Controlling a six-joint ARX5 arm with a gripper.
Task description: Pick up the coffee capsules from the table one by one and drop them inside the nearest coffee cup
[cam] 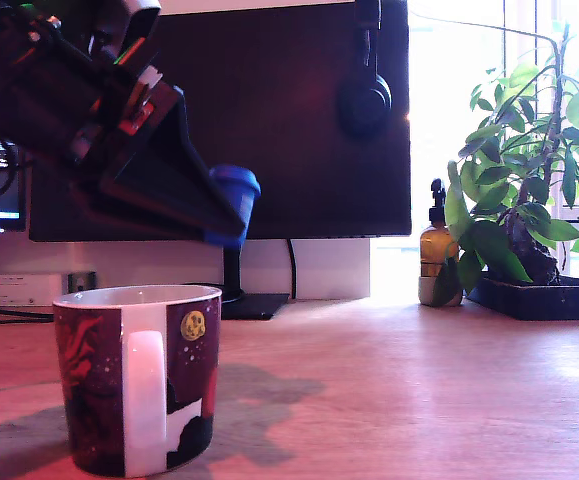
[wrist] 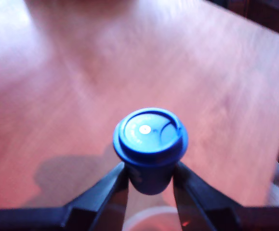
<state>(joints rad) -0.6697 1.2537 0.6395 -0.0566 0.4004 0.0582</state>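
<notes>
**Capsule gripped in the air, cup not yet reached**

The black two-fingered tool (wrist: 150, 180) is closed on a small blue plastic tapered coffee capsule (wrist: 150, 143), pinching its narrow body below the wide rounded rim. In the exterior view the capsule (cam: 234, 193) hangs well above the worktop, up and toward that view's right of the dark maroon-and-black patterned ceramic coffee cup (cam: 139, 378). The cup stands upright on the light brown wood-grain worktop (cam: 399, 390), white handle facing the camera, small yellow moon-like dot near the rim. Only a pale curved sliver, likely the cup rim, shows at the edge of the wrist view, so the capsule does not look centred over the opening.

Step, as judged: carry phase, pick done, drop not done. Next move calls for bringing the capsule over the cup mouth, then opening the fingers; mouth is wide against the pod, so there is some margin, but releasing off-centre could bounce it off the rim.

Materials: capsule is smooth hard plastic, flat lid with a raised ring and faint white print, slightly blurred. Cup is glossy glazed ceramic, white inside. Worktop is matte, flat, bare in the wrist view. No other capsules visible.

Behind: dark monitor, headphones hung on it, potted green plant, small pump bottle.
</notes>
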